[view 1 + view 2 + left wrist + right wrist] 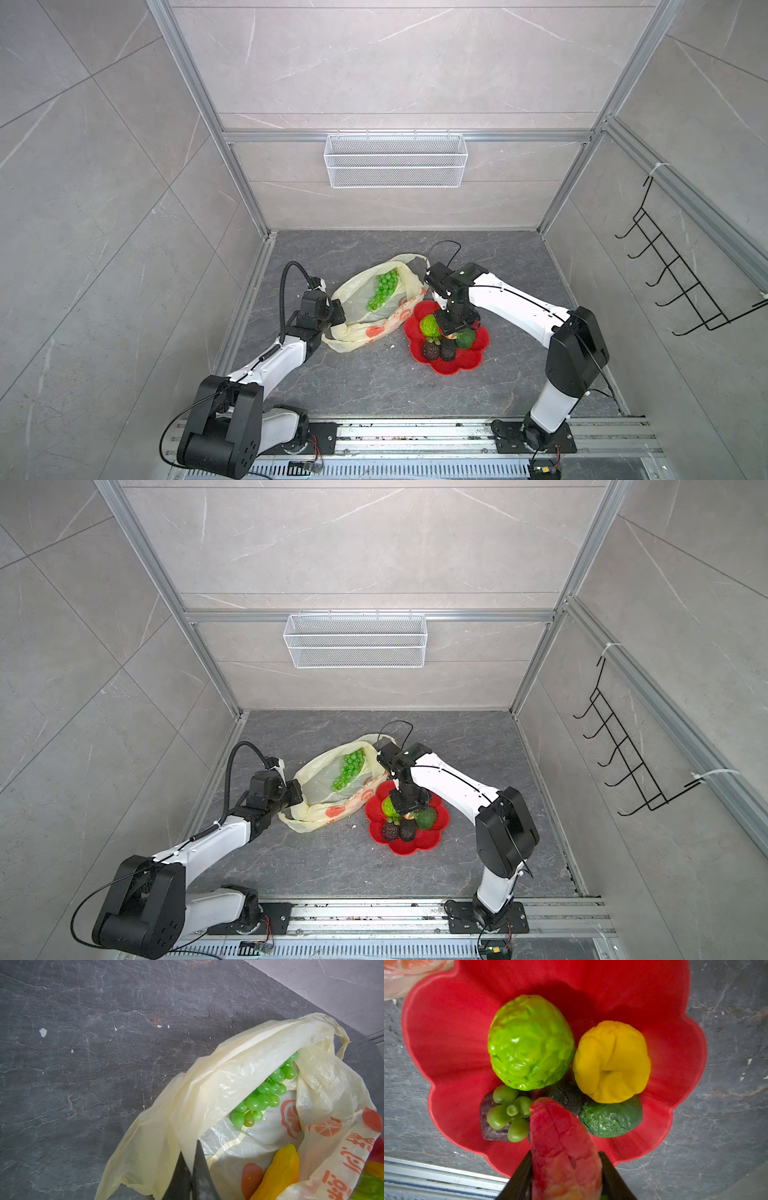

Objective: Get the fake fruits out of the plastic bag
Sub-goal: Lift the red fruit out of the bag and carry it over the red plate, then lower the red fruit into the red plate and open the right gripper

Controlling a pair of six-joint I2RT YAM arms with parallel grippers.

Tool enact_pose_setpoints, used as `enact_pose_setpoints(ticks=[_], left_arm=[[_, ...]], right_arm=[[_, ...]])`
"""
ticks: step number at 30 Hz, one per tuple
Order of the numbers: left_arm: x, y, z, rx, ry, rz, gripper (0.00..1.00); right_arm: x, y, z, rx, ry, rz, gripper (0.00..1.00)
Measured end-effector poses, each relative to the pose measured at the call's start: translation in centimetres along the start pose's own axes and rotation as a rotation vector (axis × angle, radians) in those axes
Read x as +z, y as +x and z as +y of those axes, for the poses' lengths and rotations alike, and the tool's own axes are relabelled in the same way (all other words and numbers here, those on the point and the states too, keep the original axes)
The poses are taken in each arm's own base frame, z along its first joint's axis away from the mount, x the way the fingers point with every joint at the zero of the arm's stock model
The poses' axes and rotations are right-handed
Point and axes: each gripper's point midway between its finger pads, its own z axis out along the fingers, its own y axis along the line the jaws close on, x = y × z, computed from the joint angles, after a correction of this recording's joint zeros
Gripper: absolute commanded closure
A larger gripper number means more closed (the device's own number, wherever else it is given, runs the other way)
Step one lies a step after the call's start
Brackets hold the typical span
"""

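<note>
plastic bag [228, 1076] half hiding grapes [261, 1101], right tool [565, 1153] gripping perhaps a strawberry [560, 1130]

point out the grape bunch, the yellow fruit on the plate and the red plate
grape bunch [382, 291], in a top view, middle of the cluster
yellow fruit [612, 1061], right wrist view, its dimpled upper face
red plate [465, 360], in a top view, bare petal by the near rim

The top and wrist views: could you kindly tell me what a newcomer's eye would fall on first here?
The red flower-shaped plate, right of centre, piled with bright fruits, stands out first, with the right gripper holding a red fruit above it. Beside it on the left lies the plastic bag, a green grape bunch inside, its edge pinched by the left gripper.
</note>
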Motion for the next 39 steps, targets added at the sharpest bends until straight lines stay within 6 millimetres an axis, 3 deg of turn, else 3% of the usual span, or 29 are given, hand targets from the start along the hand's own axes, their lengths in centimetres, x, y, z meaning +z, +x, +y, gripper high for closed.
enact_pose_setpoints(ticks=[8,30,34,39], left_arm=[[0.0,0.0,0.0,0.000,0.000,-0.001,0.98],[0.0,-0.1,0.0,0.000,0.000,-0.001,0.98],[0.0,0.0,0.0,0.000,-0.001,0.001,0.97],[0.0,0.0,0.0,0.000,-0.001,0.002,0.98]], right_arm=[[1.5,0.1,0.0,-0.001,0.018,0.045,0.56],[2.4,1.1,-0.8,0.006,0.080,0.130,0.54],[2.9,0.9,-0.8,0.001,0.095,0.139,0.52],[2.8,0.7,-0.6,0.003,0.101,0.133,0.42]])
